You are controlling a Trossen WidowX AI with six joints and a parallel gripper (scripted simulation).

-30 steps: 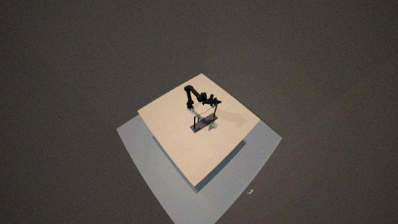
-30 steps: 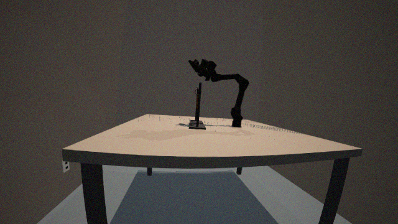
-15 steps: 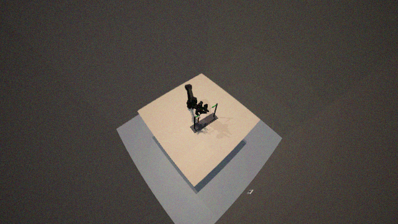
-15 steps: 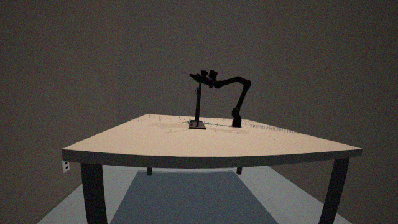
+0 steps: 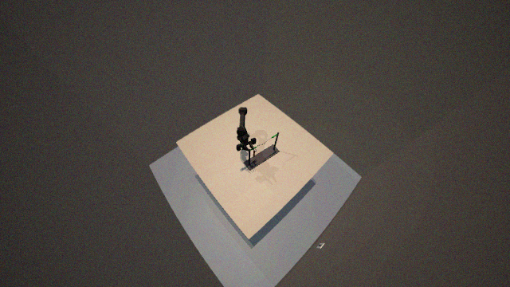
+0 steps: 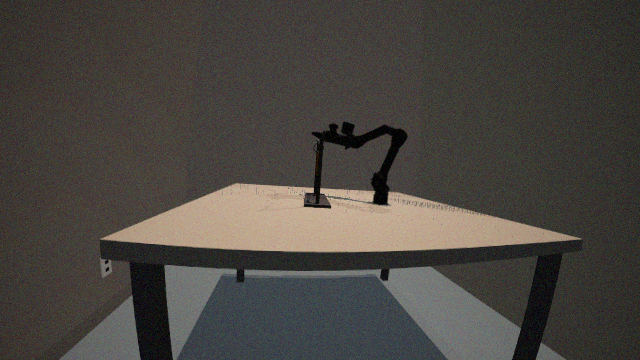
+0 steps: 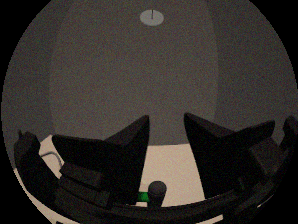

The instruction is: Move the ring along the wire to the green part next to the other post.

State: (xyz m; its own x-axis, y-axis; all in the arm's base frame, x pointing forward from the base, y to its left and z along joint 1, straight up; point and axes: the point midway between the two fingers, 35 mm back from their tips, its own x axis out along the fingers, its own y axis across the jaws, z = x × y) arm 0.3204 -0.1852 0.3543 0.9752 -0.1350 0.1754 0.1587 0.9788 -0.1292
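The table has a smooth matt pale wood-like top, the arm and tool look matt black plastic, and the posts' base is dark and dull.

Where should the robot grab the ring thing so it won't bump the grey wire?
Probably by its orange handle, hanging below the wire beside the near post. Coming from the arm's side, the open gripper is now level with the post's top.

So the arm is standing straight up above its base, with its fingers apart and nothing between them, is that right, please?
Not quite. The arm is not straight up: it bends over and reaches out level to the top of the post, as the exterior view shows. Its fingers are indeed apart with nothing between them.
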